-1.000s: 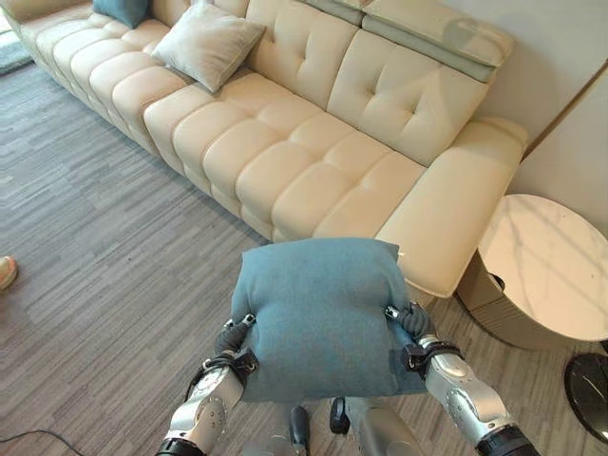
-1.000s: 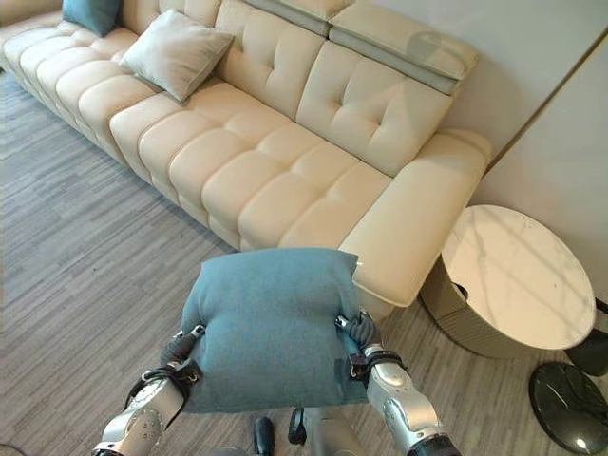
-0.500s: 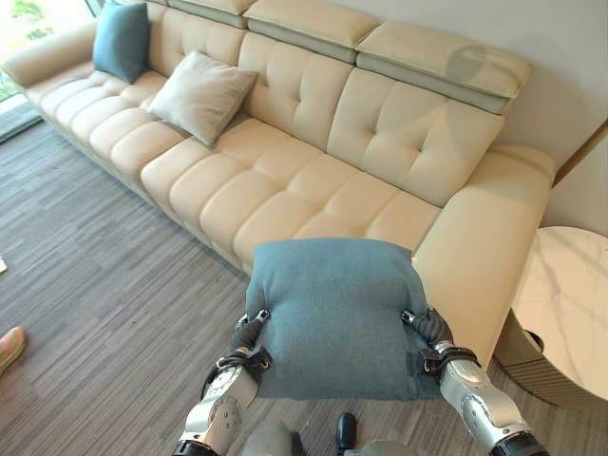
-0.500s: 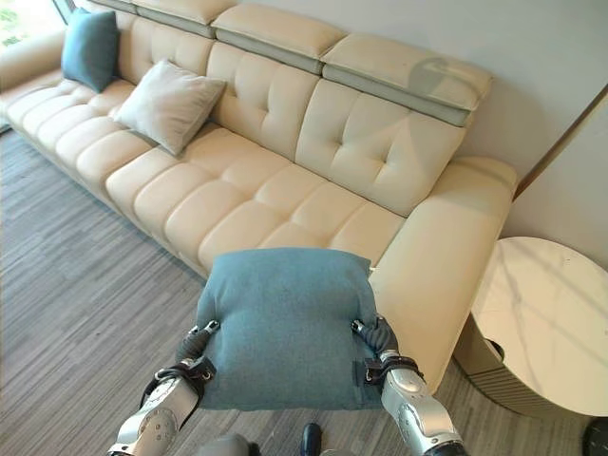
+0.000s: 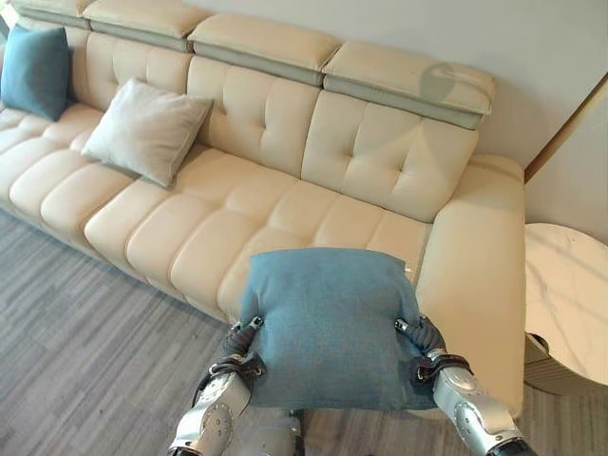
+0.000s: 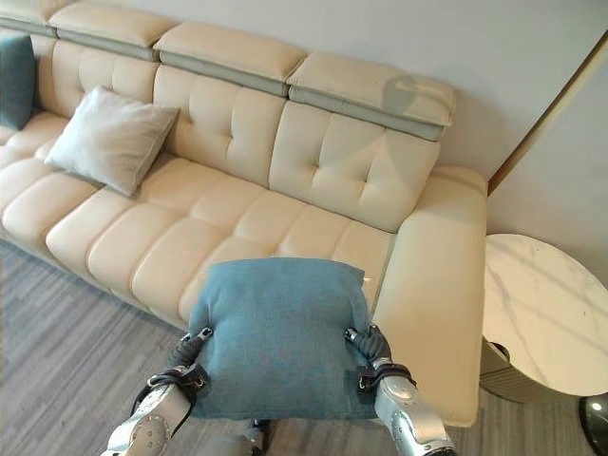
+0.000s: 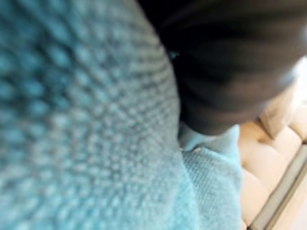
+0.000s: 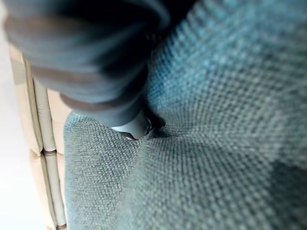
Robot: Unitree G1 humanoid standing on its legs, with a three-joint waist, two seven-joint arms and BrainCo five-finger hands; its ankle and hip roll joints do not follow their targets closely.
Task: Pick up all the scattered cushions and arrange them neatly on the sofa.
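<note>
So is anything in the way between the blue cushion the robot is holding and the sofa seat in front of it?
Nothing visible is. The teal cushion sits between the left hand and right hand, right at the sofa seat's front edge. The seat ahead is bare; the beige cushion and another teal cushion lie farther left.

Fingers of left hand (image 5: 239, 344) and right hand (image 5: 424, 340) buried in the sides of the teal cushion (image 5: 328, 326), holding it up. Front edge of cream sofa (image 5: 285, 204) hidden behind that cushion. Second teal cushion (image 5: 33, 69) and round marble side table (image 5: 570, 304) cut off by frame edges.
</note>
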